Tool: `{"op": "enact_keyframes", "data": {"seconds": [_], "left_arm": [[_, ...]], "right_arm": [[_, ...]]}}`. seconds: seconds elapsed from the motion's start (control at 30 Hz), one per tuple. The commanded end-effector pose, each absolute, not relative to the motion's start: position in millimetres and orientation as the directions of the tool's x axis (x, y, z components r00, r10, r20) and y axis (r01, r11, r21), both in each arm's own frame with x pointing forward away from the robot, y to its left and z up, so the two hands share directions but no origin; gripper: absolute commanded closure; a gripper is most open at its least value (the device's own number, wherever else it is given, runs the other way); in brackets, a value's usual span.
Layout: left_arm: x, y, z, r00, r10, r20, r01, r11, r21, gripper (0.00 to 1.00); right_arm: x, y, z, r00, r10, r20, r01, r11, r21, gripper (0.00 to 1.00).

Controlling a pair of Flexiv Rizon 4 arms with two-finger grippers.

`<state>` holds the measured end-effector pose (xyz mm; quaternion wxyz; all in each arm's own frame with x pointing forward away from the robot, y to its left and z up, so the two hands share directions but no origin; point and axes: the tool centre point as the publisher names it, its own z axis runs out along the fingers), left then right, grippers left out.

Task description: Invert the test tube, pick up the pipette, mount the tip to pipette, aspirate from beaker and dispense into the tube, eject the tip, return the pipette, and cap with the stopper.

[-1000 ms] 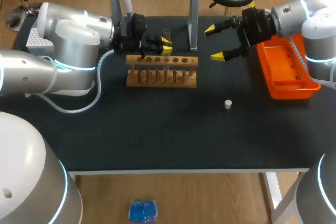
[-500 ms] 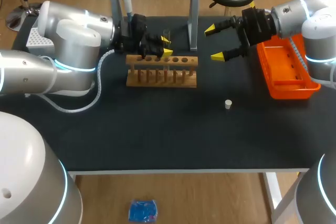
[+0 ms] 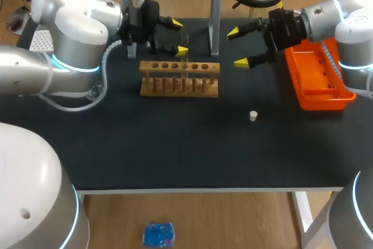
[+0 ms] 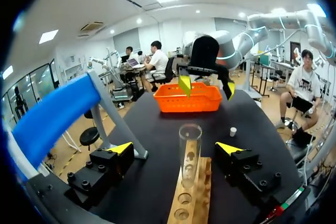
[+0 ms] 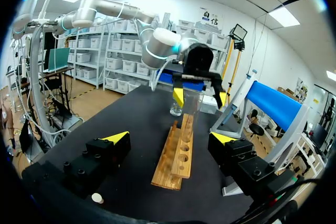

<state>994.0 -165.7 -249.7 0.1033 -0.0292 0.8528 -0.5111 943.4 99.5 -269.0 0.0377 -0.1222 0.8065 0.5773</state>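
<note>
The rack is bare pale wood, matt, with the grain showing along its top board. The test tube standing in it is clear and glossy; glass or clear plastic, I cannot tell which. The table wears a matt black sheet, faintly rough. The basket is bright orange plastic, smooth with a slight sheen. The stopper is dull white. My arm shells are smooth silver-grey with a soft gloss. My left gripper is matt black blocks studded with screw heads, ending in smooth yellow tips.
</note>
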Motion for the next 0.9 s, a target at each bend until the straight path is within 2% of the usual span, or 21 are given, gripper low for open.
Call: {"op": "enact_keyframes", "data": {"seconds": [0.03, 0.33, 0.9], "left_arm": [[964.9, -117.1, -189.9, -0.976, -0.145, -0.162, 0.064, 0.521, -0.851, 0.0], [919.8, -43.1, -117.1, -0.952, -0.19, -0.241, 0.073, 0.624, -0.778, 0.0], [919.8, -43.1, -117.1, -0.952, -0.19, -0.241, 0.073, 0.624, -0.778, 0.0]], "right_arm": [[943.2, 99.2, -268.7, -0.967, -0.154, -0.203, -0.242, 0.305, 0.921, 0.0], [943.2, 99.2, -268.7, -0.967, -0.154, -0.203, -0.242, 0.305, 0.921, 0.0], [943.2, 99.2, -268.7, -0.967, -0.154, -0.203, -0.242, 0.305, 0.921, 0.0]]}}
